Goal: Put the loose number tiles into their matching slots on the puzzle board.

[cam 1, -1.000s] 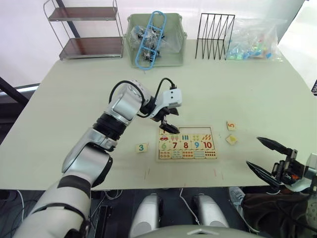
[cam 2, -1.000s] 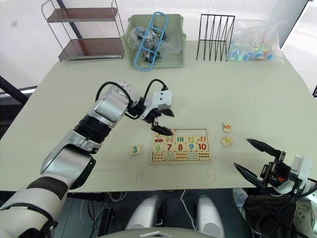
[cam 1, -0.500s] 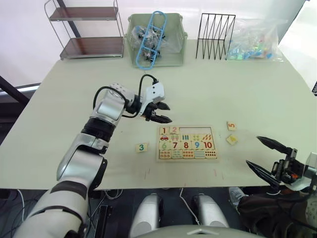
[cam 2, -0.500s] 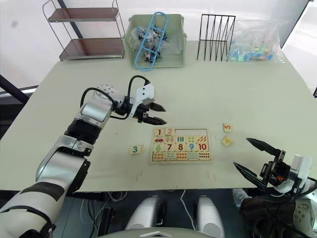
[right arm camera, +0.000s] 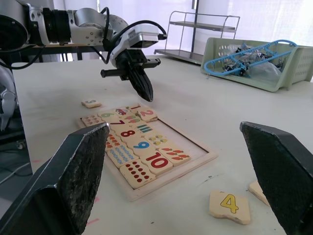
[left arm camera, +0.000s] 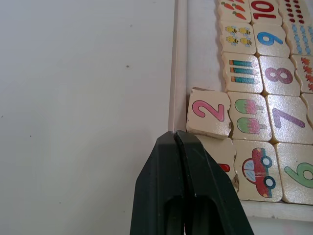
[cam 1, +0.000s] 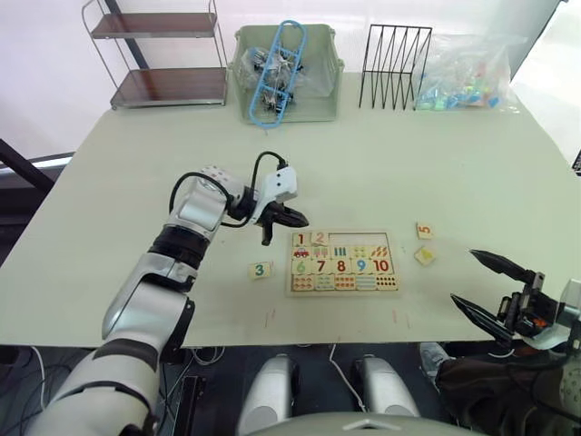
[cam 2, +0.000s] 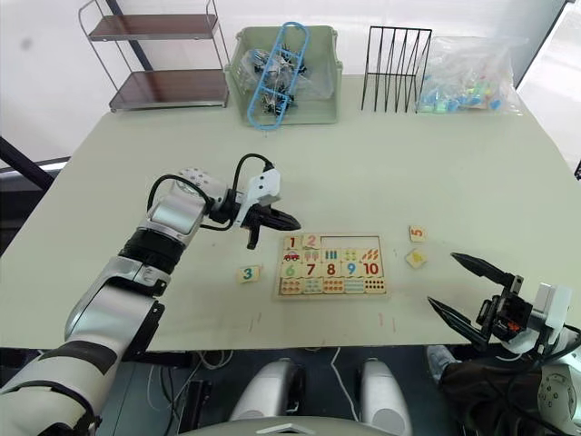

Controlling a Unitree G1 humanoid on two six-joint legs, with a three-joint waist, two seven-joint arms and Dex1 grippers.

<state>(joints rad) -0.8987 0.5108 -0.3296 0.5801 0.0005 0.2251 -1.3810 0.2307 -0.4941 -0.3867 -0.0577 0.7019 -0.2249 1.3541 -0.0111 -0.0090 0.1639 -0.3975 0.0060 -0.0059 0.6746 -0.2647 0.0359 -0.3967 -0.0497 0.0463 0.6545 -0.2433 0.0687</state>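
The puzzle board (cam 1: 343, 292) lies near the table's front, middle. Tiles 1 (cam 1: 301, 240) and 2 (cam 1: 320, 239) sit at the left of its top row; the 2 (left arm camera: 208, 111) lies slightly crooked. The other matching slots (cam 1: 360, 239) in that row are bare. My left gripper (cam 1: 300, 220) is shut and holds nothing, its tips (left arm camera: 175, 133) over the board's far left corner. Loose tile 3 (cam 1: 260, 270) lies left of the board, and tiles 5 (cam 1: 423, 231) and 4 (cam 1: 424, 256) to its right. My right gripper (cam 1: 464, 278) hangs open over the table near its front right edge.
Along the table's far side stand a two-tier metal shelf (cam 1: 163, 56), a green basket (cam 1: 287, 77) with a blue clip, a black wire rack (cam 1: 393, 65) and a clear bag of coloured pieces (cam 1: 463, 77).
My left gripper has drawn back from above the board's top row toward its far left corner and has shut. Tile 2 stays in the top row. The right arm has not moved.
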